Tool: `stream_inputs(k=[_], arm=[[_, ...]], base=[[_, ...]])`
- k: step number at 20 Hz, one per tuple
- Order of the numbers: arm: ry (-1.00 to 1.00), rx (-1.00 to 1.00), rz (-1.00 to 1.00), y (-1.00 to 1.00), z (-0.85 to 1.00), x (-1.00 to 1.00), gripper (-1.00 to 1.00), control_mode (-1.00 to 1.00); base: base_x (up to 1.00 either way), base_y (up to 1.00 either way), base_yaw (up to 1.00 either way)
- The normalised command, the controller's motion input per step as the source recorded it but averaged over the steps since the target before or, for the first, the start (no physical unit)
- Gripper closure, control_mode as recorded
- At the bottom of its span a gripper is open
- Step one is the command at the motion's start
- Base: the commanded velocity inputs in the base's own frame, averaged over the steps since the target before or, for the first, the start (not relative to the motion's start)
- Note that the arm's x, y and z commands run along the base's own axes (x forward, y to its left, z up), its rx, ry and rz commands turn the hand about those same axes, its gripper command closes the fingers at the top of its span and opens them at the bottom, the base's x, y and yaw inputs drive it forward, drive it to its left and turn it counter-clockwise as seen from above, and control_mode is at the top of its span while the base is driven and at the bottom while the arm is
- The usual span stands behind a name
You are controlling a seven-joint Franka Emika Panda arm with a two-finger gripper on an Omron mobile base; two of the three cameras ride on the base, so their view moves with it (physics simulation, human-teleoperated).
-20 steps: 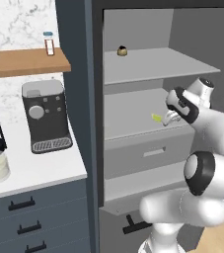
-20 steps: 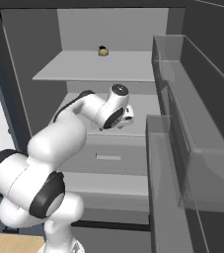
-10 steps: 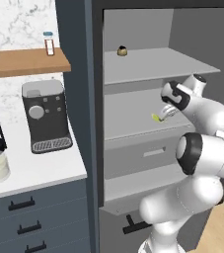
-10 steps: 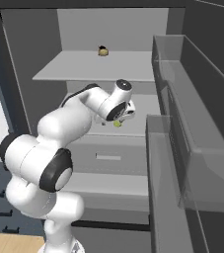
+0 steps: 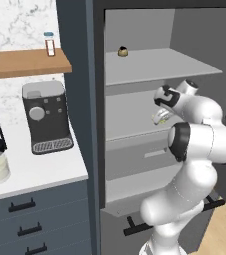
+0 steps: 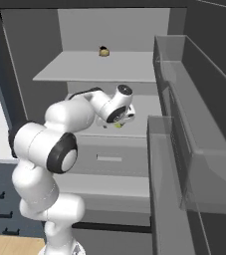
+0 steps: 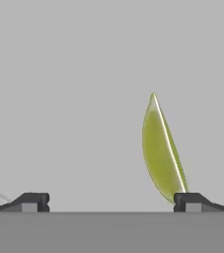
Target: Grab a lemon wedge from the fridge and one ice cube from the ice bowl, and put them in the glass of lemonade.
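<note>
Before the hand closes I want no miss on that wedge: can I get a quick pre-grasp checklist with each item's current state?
1. Hand open wide enough: ok, the fingertips stand far apart.
2. Lemon wedge between the fingertips: not ok, in the hand view it sits by one tip, off centre.
3. Hand at the middle shelf of the fridge: ok, both base views show it over the wedge.
4. Fridge door open: ok.
5. Brown-gold object out of the way: ok, it is on the upper shelf.
6. Tips low enough around the wedge: cannot tell.
</note>
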Motion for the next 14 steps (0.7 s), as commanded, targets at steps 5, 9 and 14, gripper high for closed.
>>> stream_inputs(k=[5, 9, 14], arm=[[-0.01, 0.00, 0.00, 0.00, 0.08, 0.12, -1.00, -1.00], [-0.04, 0.00, 0.00, 0.00, 0.17, -0.04, -1.00, -1.00], [-0.04, 0.00, 0.00, 0.00, -0.06, 0.13, -1.00, -1.00]], base=[[0.00, 0.00, 0.00], [0.00, 0.00, 0.00], [0.00, 0.00, 0.00]])
